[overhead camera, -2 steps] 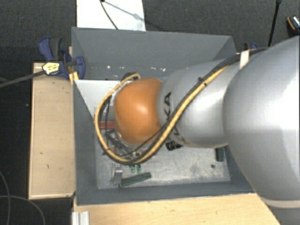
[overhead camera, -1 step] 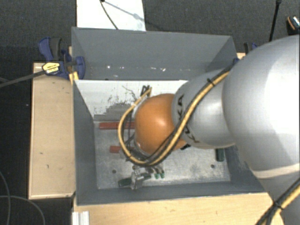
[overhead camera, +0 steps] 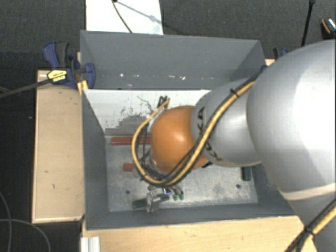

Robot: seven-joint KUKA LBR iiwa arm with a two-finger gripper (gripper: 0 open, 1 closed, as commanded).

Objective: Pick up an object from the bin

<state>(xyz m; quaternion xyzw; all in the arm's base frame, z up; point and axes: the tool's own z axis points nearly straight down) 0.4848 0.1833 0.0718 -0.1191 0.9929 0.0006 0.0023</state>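
Near the bin's (overhead camera: 95, 161) front wall, the end effector (overhead camera: 154, 199) hangs beside small green pieces (overhead camera: 176, 195); its opening cannot be told.

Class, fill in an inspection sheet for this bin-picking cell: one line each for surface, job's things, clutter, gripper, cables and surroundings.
Surface: grey bin floor, scuffed and speckled.
Job's things: small green pieces and a dark elongated piece lie by the gripper at the near wall; which one it is over cannot be told.
Clutter: red-brown bar towards the far left; short red piece nearer; dark green piece at the right.
Gripper: gripper low near the front wall, below the orange wrist cover; open or shut cannot be told.
Cables: yellow-black cables loop round the wrist cover.
Surroundings: dark floor round the bin.
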